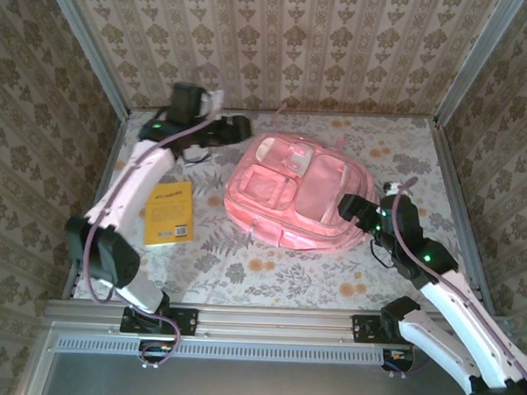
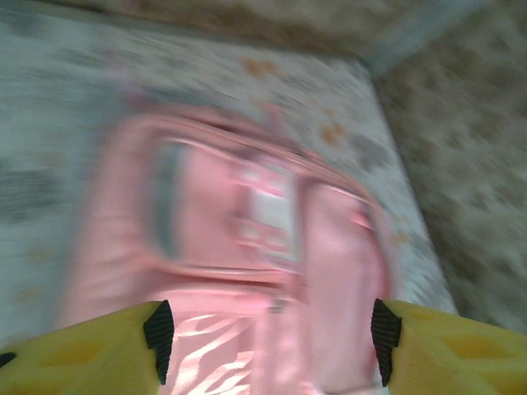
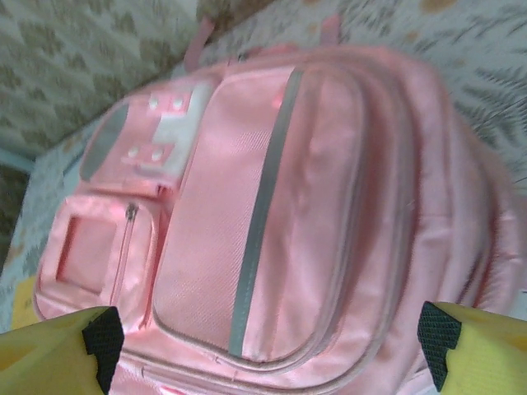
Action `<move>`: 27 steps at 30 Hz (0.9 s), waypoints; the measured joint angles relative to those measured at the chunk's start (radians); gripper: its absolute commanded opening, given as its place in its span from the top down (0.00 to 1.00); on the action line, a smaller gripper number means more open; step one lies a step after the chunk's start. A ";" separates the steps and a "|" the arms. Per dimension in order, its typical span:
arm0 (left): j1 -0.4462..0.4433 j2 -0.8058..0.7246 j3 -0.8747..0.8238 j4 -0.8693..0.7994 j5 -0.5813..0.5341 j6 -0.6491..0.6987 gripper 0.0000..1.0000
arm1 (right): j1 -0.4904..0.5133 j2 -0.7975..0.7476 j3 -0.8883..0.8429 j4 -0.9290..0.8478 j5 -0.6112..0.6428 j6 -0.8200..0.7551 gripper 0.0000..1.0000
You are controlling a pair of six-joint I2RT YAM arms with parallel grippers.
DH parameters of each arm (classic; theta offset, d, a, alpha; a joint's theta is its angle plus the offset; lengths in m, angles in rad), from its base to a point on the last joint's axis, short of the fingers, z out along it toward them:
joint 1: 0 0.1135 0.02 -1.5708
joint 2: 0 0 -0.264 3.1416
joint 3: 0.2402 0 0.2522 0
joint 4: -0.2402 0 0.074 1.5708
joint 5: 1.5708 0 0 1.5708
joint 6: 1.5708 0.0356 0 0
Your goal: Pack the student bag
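Snagging risk: both arms' jaws hang wide open and empty with the backpack just ahead, so a sloppy pinch could grab loose fabric and drag it.

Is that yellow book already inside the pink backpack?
Out: the yellow book lies flat on the table, left of the pink backpack, not touching it.
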 measured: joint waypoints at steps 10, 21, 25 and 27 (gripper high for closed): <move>0.428 -0.088 -0.425 -0.012 -0.265 -0.024 0.18 | 0.264 0.276 0.143 0.070 -0.049 -0.093 0.07; 0.566 0.056 -0.499 0.033 -0.283 -0.021 0.19 | 0.563 0.855 0.569 0.126 -0.107 -0.100 0.03; 0.588 0.164 -0.502 0.070 -0.193 -0.022 0.21 | 0.615 1.094 0.785 0.111 -0.157 -0.091 0.01; 0.588 0.195 -0.506 0.085 -0.163 -0.023 0.21 | 0.629 1.197 0.888 0.086 -0.171 -0.077 0.00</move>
